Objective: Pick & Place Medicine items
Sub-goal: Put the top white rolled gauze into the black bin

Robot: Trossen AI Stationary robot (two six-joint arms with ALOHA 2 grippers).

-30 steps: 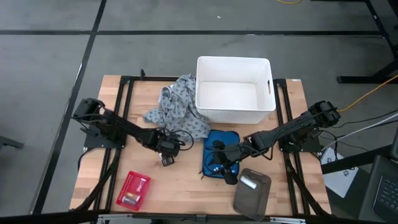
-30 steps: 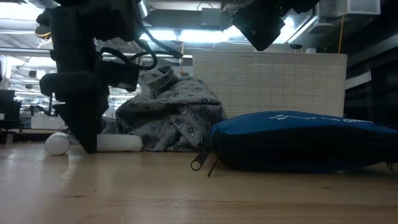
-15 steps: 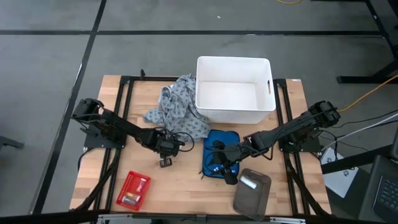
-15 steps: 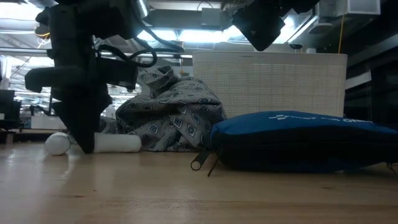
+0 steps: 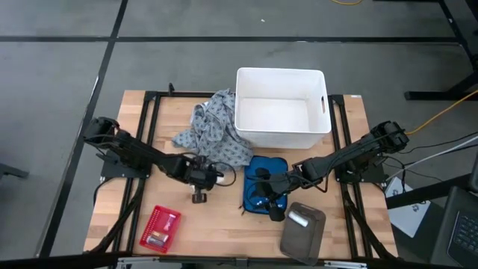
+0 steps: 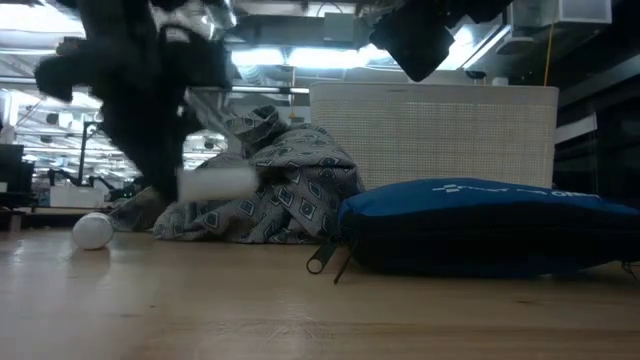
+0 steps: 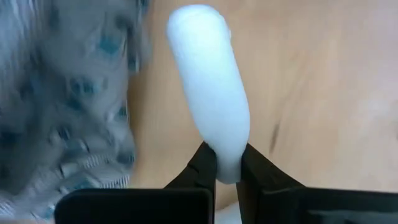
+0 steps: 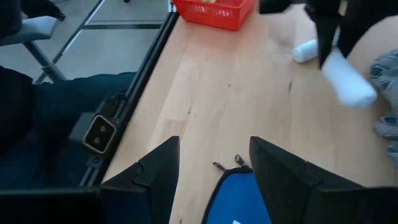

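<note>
A white cylinder-shaped medicine item (image 6: 215, 182) hangs above the table in front of the grey patterned cloth (image 6: 270, 195), with my left gripper (image 7: 227, 158) shut on it. In the high view this gripper (image 5: 198, 196) is left of the table's middle. A second white medicine item (image 6: 92, 230) lies on the wood, also seen in the right wrist view (image 8: 305, 51). My right gripper (image 8: 214, 168) stands open above the blue zip pouch (image 5: 265, 187) and touches nothing. My left gripper pinches one end of the white item (image 7: 229, 167) between its two fingers. The rest of the item sticks out to the side, across the fingers. The item is lifted clear of the table and lies about level (image 6: 215, 182).
A white bin (image 5: 282, 112) stands at the far middle, with the cloth (image 5: 213, 134) heaped on its left. A red basket (image 5: 159, 228) sits near the front left. A dark grey box (image 5: 302, 232) lies near the front right. The pouch's zip pull (image 6: 322, 260) rests on the wood.
My left gripper has shut on the white item that lay on the table by the cloth, and has risen with it. The item is now clear of the wood. The other white item has stayed where it was.
</note>
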